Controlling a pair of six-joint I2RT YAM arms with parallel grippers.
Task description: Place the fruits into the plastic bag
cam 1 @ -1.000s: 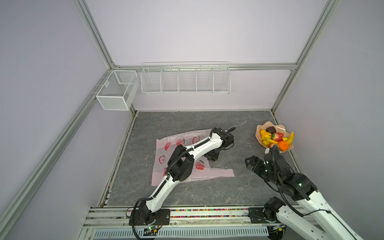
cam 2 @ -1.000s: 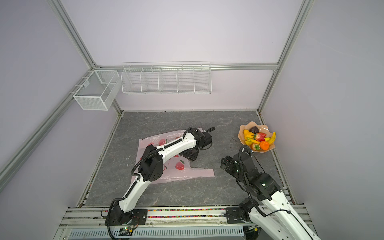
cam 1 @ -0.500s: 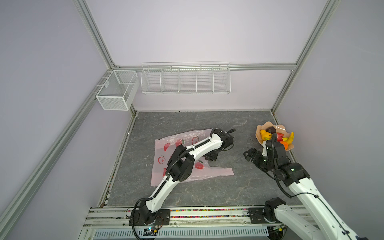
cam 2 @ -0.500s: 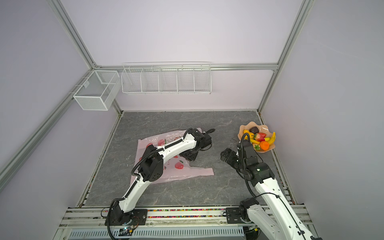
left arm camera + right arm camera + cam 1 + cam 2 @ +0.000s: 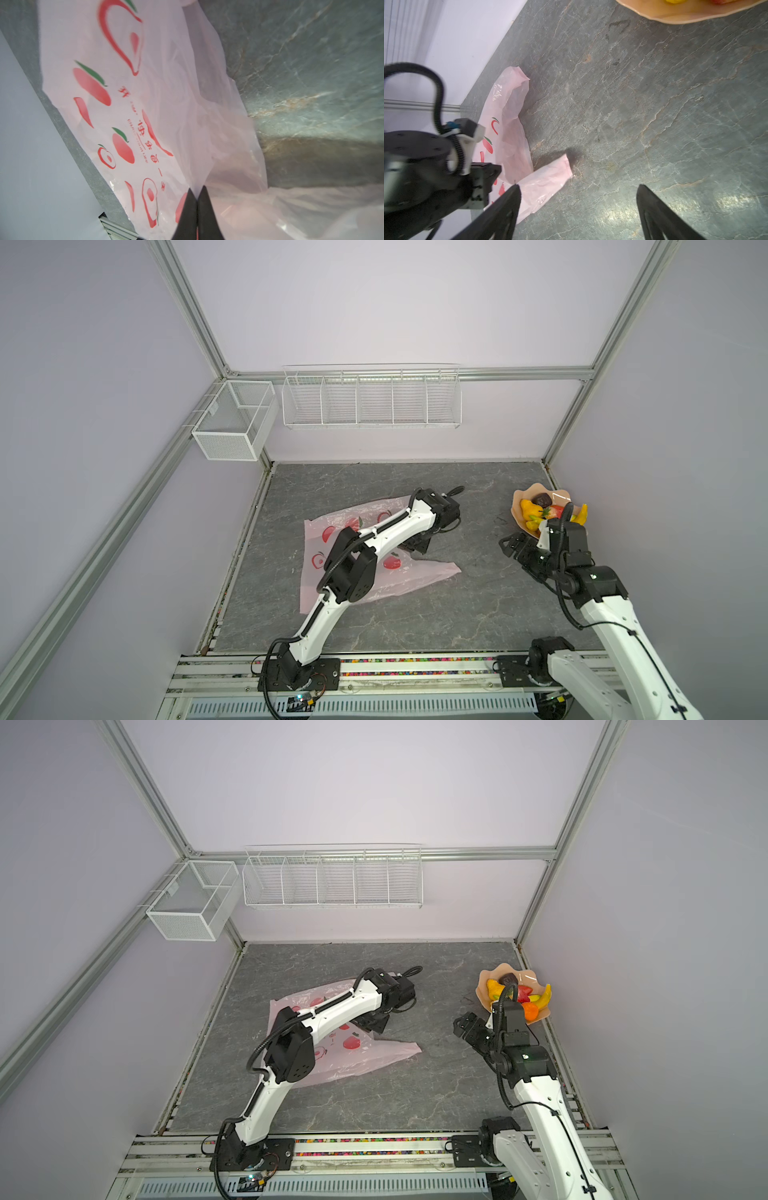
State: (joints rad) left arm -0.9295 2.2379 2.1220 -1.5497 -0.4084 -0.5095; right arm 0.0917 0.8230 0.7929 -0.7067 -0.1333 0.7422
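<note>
Fruits (image 5: 532, 508) all on plate (image 5: 516, 510) beyond right gripper's (image 5: 579, 187) wide, empty jaws; left gripper's (image 5: 196, 199) closed jaws pinch plastic bag (image 5: 166, 83); none bagged.

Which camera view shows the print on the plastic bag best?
Left wrist view: the plastic bag covers about half of it, print large. Both top views show it small, partly hidden; right wrist view shows mostly its handles.

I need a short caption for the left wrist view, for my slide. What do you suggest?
Left claw shut on a fold of the pink plastic bag, which lies on the grey table.
</note>
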